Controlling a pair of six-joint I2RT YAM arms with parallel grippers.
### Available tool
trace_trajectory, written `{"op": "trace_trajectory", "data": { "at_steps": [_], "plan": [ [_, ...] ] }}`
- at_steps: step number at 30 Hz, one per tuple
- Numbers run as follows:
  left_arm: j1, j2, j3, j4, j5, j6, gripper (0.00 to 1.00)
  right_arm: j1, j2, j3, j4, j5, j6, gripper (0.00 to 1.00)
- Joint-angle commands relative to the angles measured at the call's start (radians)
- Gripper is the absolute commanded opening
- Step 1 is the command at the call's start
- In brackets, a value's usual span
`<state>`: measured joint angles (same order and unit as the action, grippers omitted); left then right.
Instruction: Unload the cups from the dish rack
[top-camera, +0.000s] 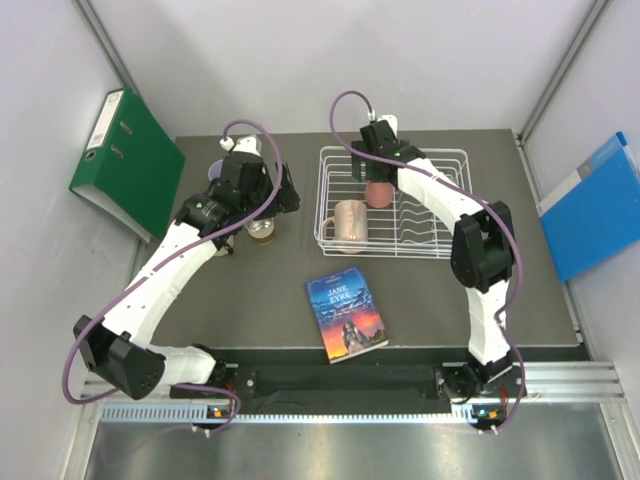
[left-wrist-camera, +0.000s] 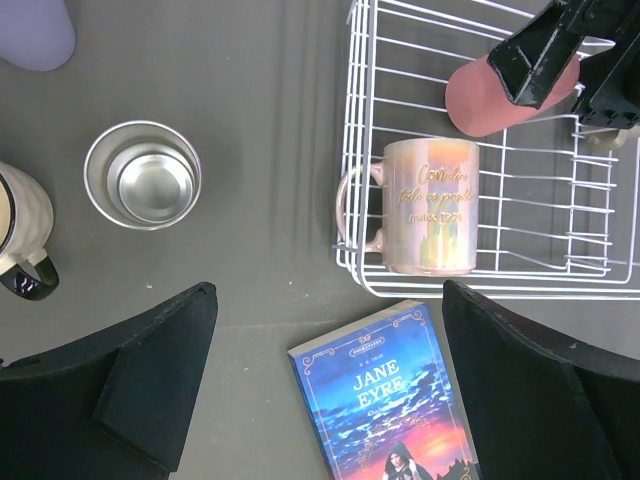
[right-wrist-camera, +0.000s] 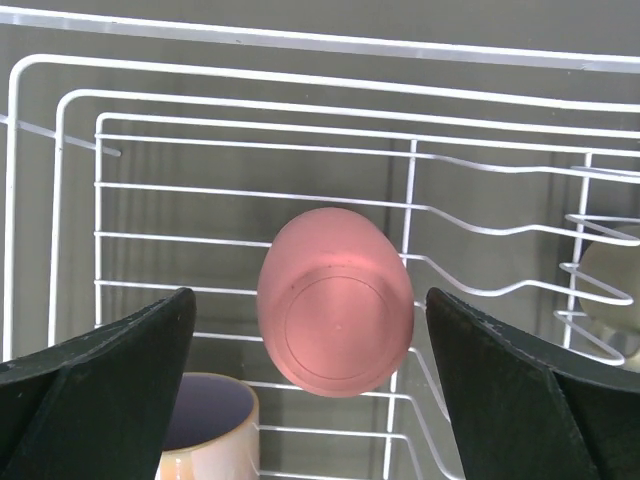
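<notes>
- I'm hovering right jaws, wide open, above pink cup (right-wrist-camera: 335, 315) in rack (top-camera: 440, 155).
- Next move needs dropping to straddle it, then clenching.
- Left jaws released, empty; mug (left-wrist-camera: 430, 205) sitting in rack corner.

Six cups (left-wrist-camera: 428, 205), one dish rack (top-camera: 425, 235), one book (top-camera: 346, 316)

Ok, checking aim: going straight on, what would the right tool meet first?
Probably the salmon-pink cup in the dish rack, its base centred between the right tool's open fingers.
</notes>
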<state>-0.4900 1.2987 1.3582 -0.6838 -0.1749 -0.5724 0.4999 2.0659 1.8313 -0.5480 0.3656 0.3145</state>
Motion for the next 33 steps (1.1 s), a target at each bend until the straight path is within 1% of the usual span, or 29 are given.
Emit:
{"op": "trace_trajectory", "data": {
  "at_steps": [1,2,4,5,7,8,10,11,12,13,14,16,17,18,23,33],
  "plan": [
    [-0.001,-0.012,-0.008,0.032,-0.021,0.02,0.99,0.006,0.02,0.054,0.017,-0.008,0.001,0.93],
    [-0.001,-0.01,-0.01,0.035,-0.02,0.026,0.99,0.006,0.022,0.049,0.017,-0.01,0.003,0.89],
    [-0.001,-0.007,-0.011,0.035,-0.021,0.026,0.99,0.005,0.026,0.043,0.014,-0.01,0.006,0.84],
    [-0.001,-0.006,-0.011,0.036,-0.023,0.026,0.99,0.003,0.028,0.042,0.013,-0.013,0.009,0.77],
    [-0.001,-0.004,-0.016,0.039,-0.021,0.026,0.99,0.005,0.031,0.042,0.003,-0.011,0.014,0.69],
    [-0.001,-0.003,-0.016,0.041,-0.02,0.025,0.99,0.005,0.031,0.042,0.0,-0.011,0.017,0.63],
    [0.001,-0.001,-0.021,0.044,-0.02,0.023,0.99,0.003,0.03,0.039,-0.003,-0.011,0.017,0.57],
    [-0.001,0.002,-0.022,0.043,-0.015,0.022,0.99,0.005,0.031,0.039,-0.006,-0.011,0.017,0.5],
    [-0.001,0.004,-0.027,0.043,-0.015,0.02,0.99,0.003,0.03,0.039,-0.007,-0.01,0.017,0.46],
    [-0.001,0.004,-0.028,0.043,-0.012,0.019,0.99,0.005,0.028,0.037,-0.009,-0.011,0.017,0.4],
    [-0.001,0.004,-0.031,0.044,-0.009,0.016,0.99,0.005,0.023,0.031,-0.007,-0.011,0.015,0.27],
    [-0.001,0.002,-0.039,0.047,-0.009,0.013,0.99,0.005,0.014,0.022,-0.003,-0.016,0.017,0.14],
    [0.001,-0.001,-0.045,0.05,-0.008,0.009,0.99,0.005,0.005,0.02,-0.004,-0.017,0.018,0.03],
    [-0.001,-0.001,-0.047,0.055,-0.008,0.008,0.99,0.005,0.002,0.02,-0.006,-0.019,0.018,0.0],
    [-0.001,-0.004,-0.048,0.07,-0.012,0.002,0.99,0.006,-0.084,-0.01,0.037,-0.033,0.028,0.0],
    [0.002,0.016,-0.027,0.151,-0.066,-0.003,0.98,0.009,-0.26,-0.027,0.054,-0.161,0.08,0.0]
  ]
}}
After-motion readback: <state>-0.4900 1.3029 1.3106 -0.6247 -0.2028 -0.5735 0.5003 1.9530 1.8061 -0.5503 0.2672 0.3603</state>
